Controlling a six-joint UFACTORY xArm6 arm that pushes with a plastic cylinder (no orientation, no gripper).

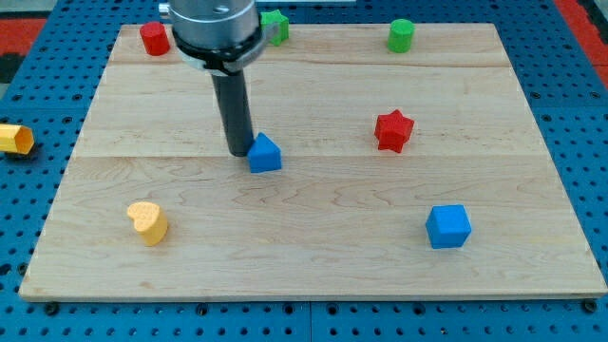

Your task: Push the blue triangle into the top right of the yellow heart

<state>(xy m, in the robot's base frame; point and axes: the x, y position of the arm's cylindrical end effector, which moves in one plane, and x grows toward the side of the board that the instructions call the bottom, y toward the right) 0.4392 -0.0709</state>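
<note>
The blue triangle (pixel 265 153) lies near the middle of the wooden board (pixel 313 256). My tip (pixel 239 151) stands right at the triangle's left side, touching or nearly touching it. The yellow heart (pixel 147 222) lies toward the view's bottom left, well below and left of both the tip and the triangle.
A red star (pixel 393 131) lies right of centre and a blue cube (pixel 447 226) at the bottom right. A red block (pixel 155 38), a green block (pixel 276 26) and a green cylinder (pixel 401 36) sit along the top edge. A yellow block (pixel 14 139) lies off the board at the left.
</note>
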